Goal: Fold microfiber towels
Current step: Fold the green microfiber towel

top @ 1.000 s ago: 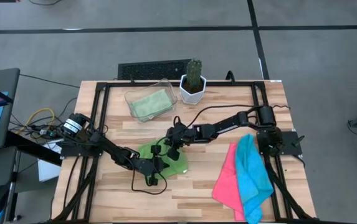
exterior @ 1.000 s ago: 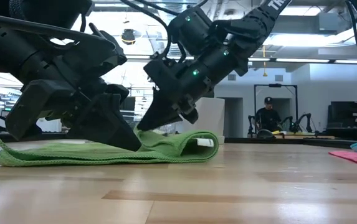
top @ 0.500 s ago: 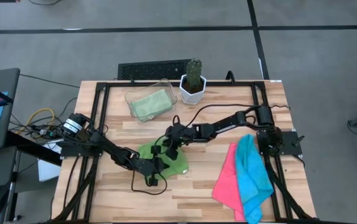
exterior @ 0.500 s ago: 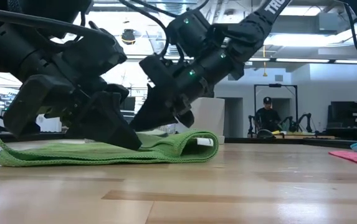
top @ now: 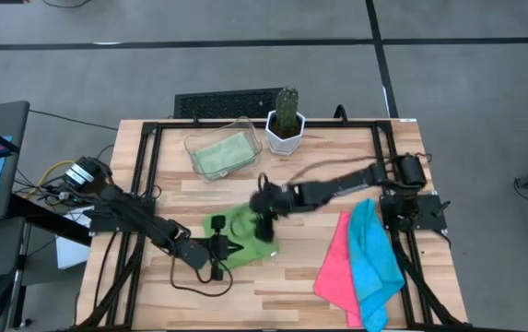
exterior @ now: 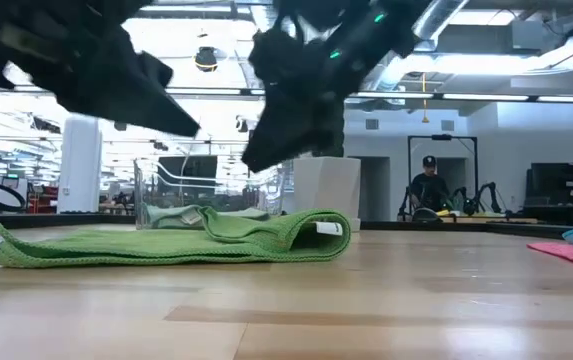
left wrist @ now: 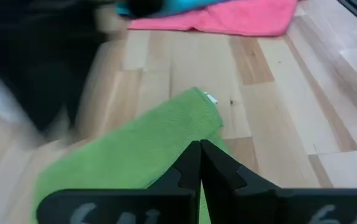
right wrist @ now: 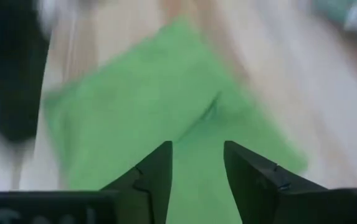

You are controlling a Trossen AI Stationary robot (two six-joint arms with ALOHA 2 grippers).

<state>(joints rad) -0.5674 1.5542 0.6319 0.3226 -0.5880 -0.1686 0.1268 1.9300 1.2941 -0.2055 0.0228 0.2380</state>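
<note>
A bright green microfiber towel lies folded on the wooden table, its rounded fold toward the right in the low view. My left gripper is shut and empty, raised over the towel's near left part. My right gripper is open and hangs above the towel's far part. In the low view both grippers stand clear above the cloth. A pink towel and a cyan towel lie overlapping at the right. A pale green towel lies in the clear tray.
The clear plastic tray stands at the far side, left of a potted cactus. A black frame runs along the table's edges. Bare wood lies near the front edge. A person sits in the room behind.
Both grippers have risen off the green towel. My right gripper has opened and let go of the cloth. My left gripper, still shut, has lifted from where it pressed the towel. The towel stays folded and flat.
</note>
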